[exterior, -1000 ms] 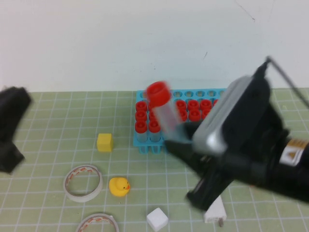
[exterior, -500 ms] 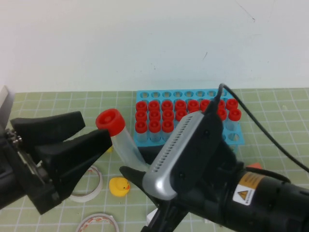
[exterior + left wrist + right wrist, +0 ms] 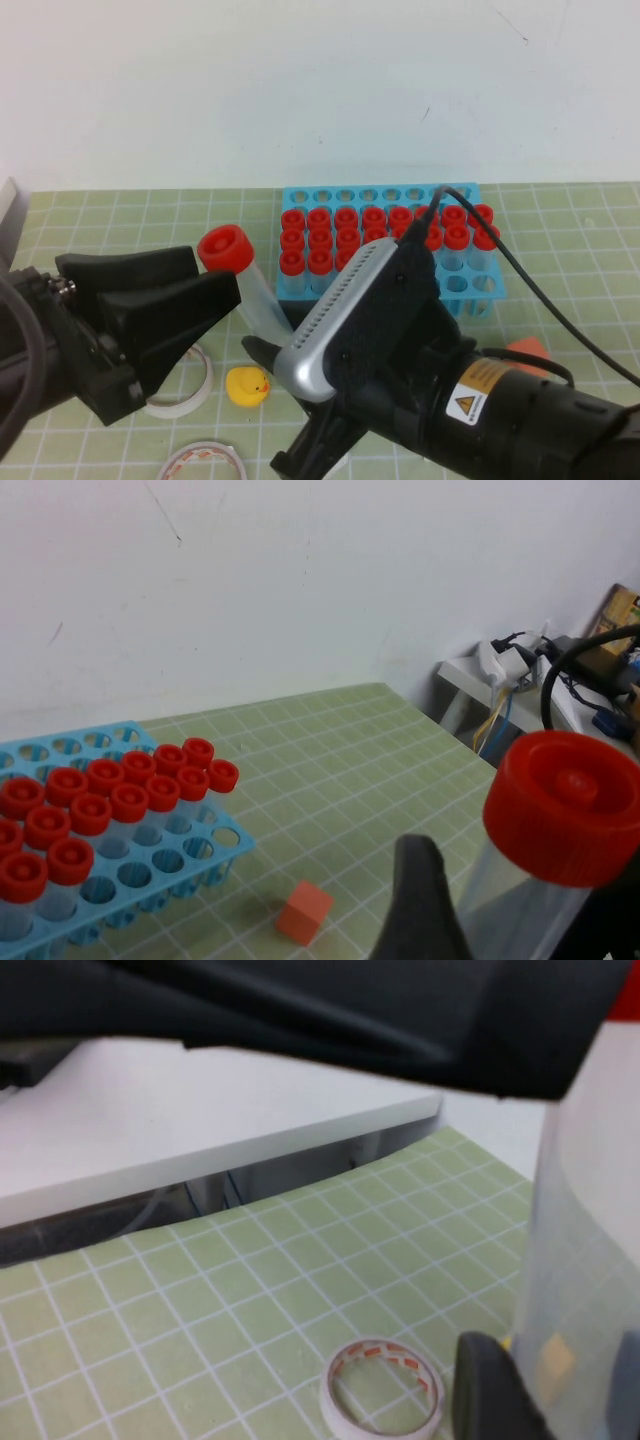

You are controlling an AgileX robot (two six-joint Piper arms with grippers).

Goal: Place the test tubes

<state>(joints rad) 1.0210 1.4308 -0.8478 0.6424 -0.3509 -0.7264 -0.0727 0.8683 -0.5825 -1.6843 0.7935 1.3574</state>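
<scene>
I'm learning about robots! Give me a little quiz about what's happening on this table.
1. True or false: the right pincer, at the front middle, grips the tilted test tube near its bottom end.
2. Pick one: the left pincer, on the left beside the tube's red cap, is A) open, B) shut tight, C) out of view.
3. Fill the gap: the rack behind them is ___ in colour.

Key: 1 true; 2 A; 3 blue.
</scene>
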